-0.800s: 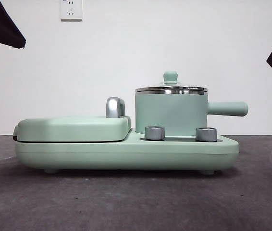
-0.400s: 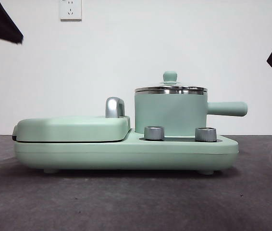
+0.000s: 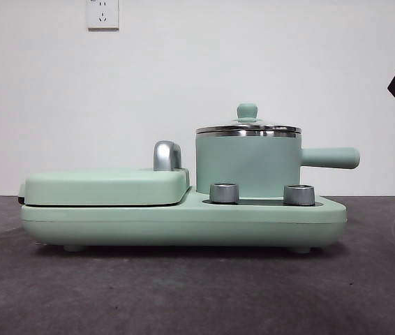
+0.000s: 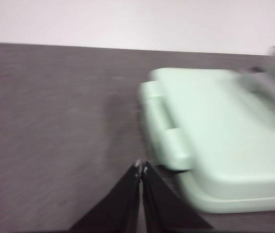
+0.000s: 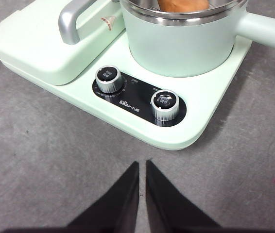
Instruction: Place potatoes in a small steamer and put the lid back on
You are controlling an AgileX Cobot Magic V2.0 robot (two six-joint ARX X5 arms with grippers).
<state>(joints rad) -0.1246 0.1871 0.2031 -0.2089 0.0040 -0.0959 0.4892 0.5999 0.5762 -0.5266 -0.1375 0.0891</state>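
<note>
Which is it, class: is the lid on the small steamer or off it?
On. In the front view the lid sits level on the small steamer, steel rim against rim, knob upright. The right wrist view shows the potato inside.

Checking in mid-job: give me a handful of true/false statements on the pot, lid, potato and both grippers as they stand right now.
1. The lid sits on the small steamer. True.
2. The potato lies on the table beside the appliance. False: it shows inside the steamer, under the glass.
3. The left gripper holds the lid's knob. False: it is shut on nothing, over the table next to the griddle cover.
4. The right gripper is shut and empty, in front of the two control knobs. True.
5. The steamer's handle points toward the griddle cover. False: it points away from it.
</note>
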